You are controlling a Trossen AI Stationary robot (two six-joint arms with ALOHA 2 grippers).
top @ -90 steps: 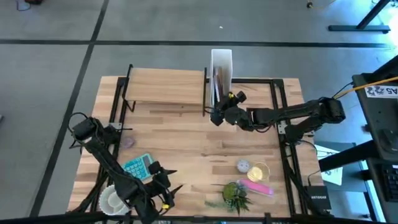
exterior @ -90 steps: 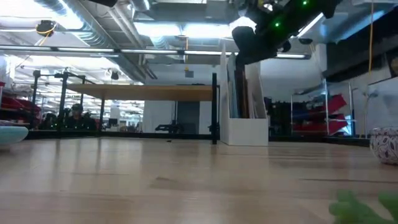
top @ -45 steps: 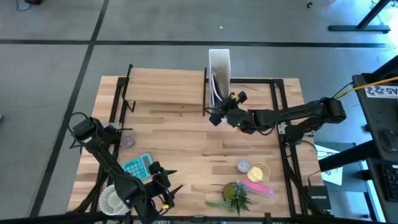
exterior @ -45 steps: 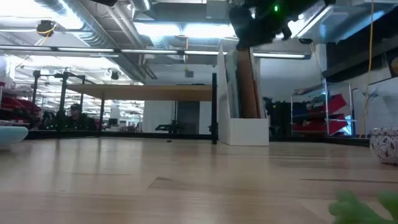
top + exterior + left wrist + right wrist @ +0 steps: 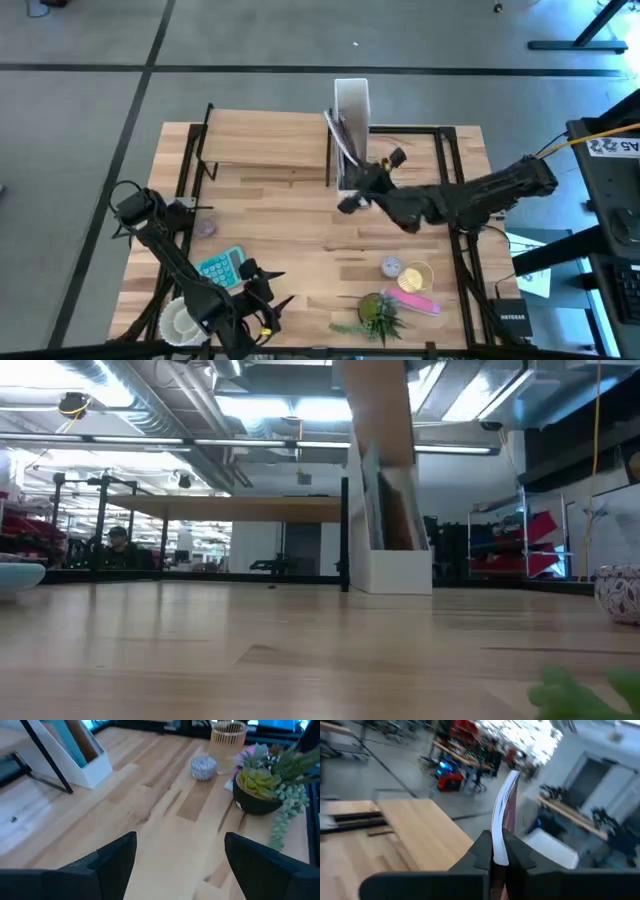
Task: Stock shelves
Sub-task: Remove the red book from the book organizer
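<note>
- From above, the table is pale wood planking set on a grey floor crossed by dark lines. The shelves stand along its far edge, left of middle, with the white file box just beside their right end. The right gripper hangs in front of that box, fingers closed on a thin book that leans out of the box toward the shelves. The left gripper waits at the near left edge, close to a teal calculator and a white bowl. A small plant, a wicker cup, a speckled ball and something pink sit near right.
- At table height, the shelf board runs level on black posts, nothing resting on it. The book rises tilted above the file box and goes out of frame at the top. Behind is a large workshop with ceiling ducts, strip lights and red equipment. A person sits far off at left.
- The left wrist camera shows its own two fingers spread wide over bare planks, gripping nothing, with the plant, ball and cup beyond.
- The right wrist camera shows its fingers clamped on the book's edge, the shelf board behind it and the busy, blurred room beyond.
</note>
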